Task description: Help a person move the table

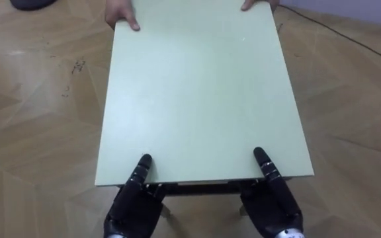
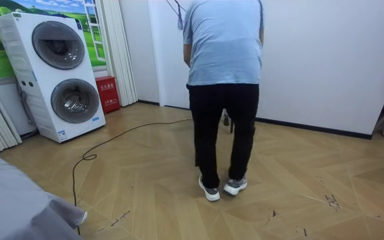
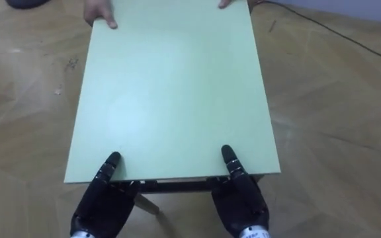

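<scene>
Floor: parquet (image 1: 32, 106) beneath table (image 1: 204, 92).
Left hand (image 1: 134, 205): thumb atop, fingers under (near edge clamped).
Right hand (image 1: 273, 205): clamped likewise.
Far edge: held by 2 person's hands (image 1: 121, 14).

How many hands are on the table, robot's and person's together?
4. The robot's left hand and right hand at the near edge of the table; the person's hands at its far edge, one per corner.

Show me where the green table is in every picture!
Left eye view: the table sits in the middle, from the top edge nearly to the bottom.
Right eye view: the table, a little further left.
Room view: hidden behind the person.
Shared landmark: the person, whose hands hold the table's far edge.
</scene>
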Robot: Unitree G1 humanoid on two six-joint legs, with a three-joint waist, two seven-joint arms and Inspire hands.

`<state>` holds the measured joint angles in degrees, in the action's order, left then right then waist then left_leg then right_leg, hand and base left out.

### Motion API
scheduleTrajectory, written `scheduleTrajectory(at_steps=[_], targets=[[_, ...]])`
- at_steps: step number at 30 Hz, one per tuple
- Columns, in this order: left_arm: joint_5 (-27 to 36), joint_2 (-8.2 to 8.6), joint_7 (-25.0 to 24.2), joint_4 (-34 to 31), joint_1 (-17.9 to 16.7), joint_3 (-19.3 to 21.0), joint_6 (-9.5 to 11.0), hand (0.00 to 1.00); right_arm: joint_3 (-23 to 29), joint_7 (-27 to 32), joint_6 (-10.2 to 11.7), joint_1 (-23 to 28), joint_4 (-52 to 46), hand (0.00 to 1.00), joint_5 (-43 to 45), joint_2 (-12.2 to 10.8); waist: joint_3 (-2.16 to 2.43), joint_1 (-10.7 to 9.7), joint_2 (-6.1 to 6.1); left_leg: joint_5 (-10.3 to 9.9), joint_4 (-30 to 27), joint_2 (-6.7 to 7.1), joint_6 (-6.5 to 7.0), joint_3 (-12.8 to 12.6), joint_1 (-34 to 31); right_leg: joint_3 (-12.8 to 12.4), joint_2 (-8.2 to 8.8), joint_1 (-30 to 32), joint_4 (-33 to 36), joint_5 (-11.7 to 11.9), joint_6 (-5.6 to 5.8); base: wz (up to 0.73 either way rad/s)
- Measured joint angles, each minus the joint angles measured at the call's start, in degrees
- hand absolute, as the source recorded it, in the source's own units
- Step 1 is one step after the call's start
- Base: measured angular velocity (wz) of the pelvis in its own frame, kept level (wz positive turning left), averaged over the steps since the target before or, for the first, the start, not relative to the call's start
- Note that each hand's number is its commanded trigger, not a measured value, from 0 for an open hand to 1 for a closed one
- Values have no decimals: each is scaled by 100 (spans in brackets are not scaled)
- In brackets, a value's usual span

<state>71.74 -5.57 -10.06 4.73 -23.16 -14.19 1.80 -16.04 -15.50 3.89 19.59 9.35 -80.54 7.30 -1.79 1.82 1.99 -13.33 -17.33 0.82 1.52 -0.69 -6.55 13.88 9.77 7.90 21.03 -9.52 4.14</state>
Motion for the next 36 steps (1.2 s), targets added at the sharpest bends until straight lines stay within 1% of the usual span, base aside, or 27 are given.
scheduleTrajectory(at_steps=[2,3,5,8,10,11,13,15,17,19,20,21,22,23,24,25,26,27,28,29,30,31,32,33,34,35,36], targets=[[-22,-5,0,-3,2,6,34,100,-7,11,0,5,-1,100,-17,-10,0,37,-2,0,-26,-2,0,60,-36,-127,-66,-178,-246,-6,11,41],[-18,-17,0,-7,0,7,34,100,-11,12,0,5,-1,100,-20,-12,0,47,-2,0,-33,-1,0,91,-45,-130,-79,-212,-305,-6,11,31],[-17,-42,0,-22,-17,8,33,100,-33,19,-1,7,-4,100,-23,8,-2,104,-19,10,-61,-4,-17,238,-70,-138,-137,-394,-518,-9,17,35],[-6,1,2,-22,-99,6,32,100,-58,37,3,3,-4,100,1,9,0,260,-48,37,-62,-20,-62,319,-78,-222,-196,-510,-678,-11,20,24],[30,12,2,-26,-144,2,33,100,-62,42,3,2,-4,100,2,36,1,317,-59,54,-71,-17,-91,424,-107,-176,-217,-582,-757,-12,21,34],[50,11,2,-32,-162,1,33,100,-75,49,3,-1,-4,100,-3,35,1,338,-59,70,-89,-21,-112,480,-139,-108,-226,-615,-757,-12,21,39],[62,0,3,-96,-233,-1,37,100,-129,49,16,-1,-7,100,-12,56,1,372,-58,86,-136,-46,-127,488,-189,-12,-242,-672,-771,-12,21,44],[114,-47,3,-183,-317,6,38,100,-199,49,28,-2,-37,100,-9,129,3,486,-61,90,-174,-69,-138,516,-198,42,-267,-724,-779,-12,21,29],[124,-61,-4,-188,-290,9,65,100,-283,30,140,-31,-38,100,-15,130,6,517,-60,117,-275,-72,-174,619,-342,117,-306,-776,-823,-12,19,60],[143,-89,-35,-188,-248,-11,79,100,-275,-24,174,-29,-37,100,-22,130,15,486,-45,184,-350,-28,-207,900,-494,316,-337,-813,-829,-23,-2,85],[120,-106,-64,-188,-212,-19,83,100,-268,-55,173,-11,-37,100,-24,109,23,454,-33,272,-339,10,-241,1122,-590,406,-369,-815,-824,-41,-81,109],[76,-136,-72,-187,-129,-36,83,100,-229,-99,171,15,-37,100,-32,67,24,381,-32,433,-247,74,-282,1304,-712,463,-419,-798,-824,-76,-179,126],[58,-160,-71,-186,-76,-55,82,100,-208,-120,172,26,-37,100,-44,56,25,302,-34,580,-131,112,-297,1372,-760,543,-438,-793,-826,-108,-239,165],[22,-221,-62,-171,77,-137,68,100,-90,-199,172,98,-69,100,-59,26,26,165,-35,1001,294,183,-314,1347,-815,632,-530,-746,-871,-156,-354,158],[10,-277,-61,-171,160,-186,55,100,-15,-245,170,142,-106,100,-86,10,30,101,-30,1254,588,202,-308,1222,-823,657,-596,-703,-964,-156,-407,181],[3,-261,-64,-177,286,-243,52,100,125,-306,144,170,-182,100,-142,14,30,12,-7,1649,994,186,-209,505,-872,900,-571,-676,-1154,-145,-456,125],[-43,-181,-66,-151,334,-223,52,100,197,-323,119,75,-123,100,-138,-16,14,8,39,1391,561,51,9,-388,-1012,1342,-487,-680,-1222,-163,-470,80],[-57,-129,-67,-143,286,-169,53,100,183,-321,81,-2,-50,100,-128,-18,16,21,47,1109,201,-37,39,-726,-1015,1542,-468,-691,-1193,-154,-481,12],[-37,-61,-106,-144,132,-74,50,100,158,-265,-20,-76,-3,100,-59,-20,36,15,86,571,-544,-255,23,-1246,-952,1920,-473,-746,-1109,-152,-489,0],[20,-31,-167,-144,20,-40,29,100,144,-263,-34,-50,-4,100,22,-50,58,-9,125,217,-1026,-466,-57,-1494,-854,2139,-522,-854,-1084,-170,-513,12],[24,-20,-170,-144,-8,-39,15,100,154,-263,-33,-42,-4,100,58,-61,56,-35,165,94,-1145,-562,-84,-1532,-804,2225,-549,-874,-1048,-176,-516,43],[35,-3,-167,-143,-14,-40,-23,100,184,-263,-33,-47,-4,100,91,-60,50,-88,200,-49,-1152,-644,-92,-1571,-768,2352,-560,-853,-908,-257,-506,58],[41,23,-155,-142,-12,-28,-44,100,224,-263,-41,-60,-4,100,147,-80,48,-143,204,-100,-971,-621,-14,-1594,-779,2399,-545,-780,-752,-326,-475,62],[41,29,-155,-142,-12,-20,-53,100,247,-263,-46,-59,-5,100,183,-90,53,-159,189,-108,-842,-591,10,-1593,-767,2374,-521,-741,-679,-353,-458,62],[22,51,-142,-140,14,-6,-58,100,338,-264,-100,-59,-15,100,272,-126,51,-174,127,-41,-613,-479,204,-1571,-725,2177,-451,-646,-549,-412,-420,49],[21,84,-128,-138,22,2,-60,100,373,-264,-107,-61,-32,100,327,-166,52,-135,96,23,-486,-387,271,-1546,-695,1923,-382,-559,-428,-428,-395,36],[21,100,-128,-137,9,-3,-60,100,373,-264,-105,-61,-36,100,336,-167,51,-103,98,35,-459,-356,292,-1540,-676,1809,-380,-534,-388,-429,-390,14]])
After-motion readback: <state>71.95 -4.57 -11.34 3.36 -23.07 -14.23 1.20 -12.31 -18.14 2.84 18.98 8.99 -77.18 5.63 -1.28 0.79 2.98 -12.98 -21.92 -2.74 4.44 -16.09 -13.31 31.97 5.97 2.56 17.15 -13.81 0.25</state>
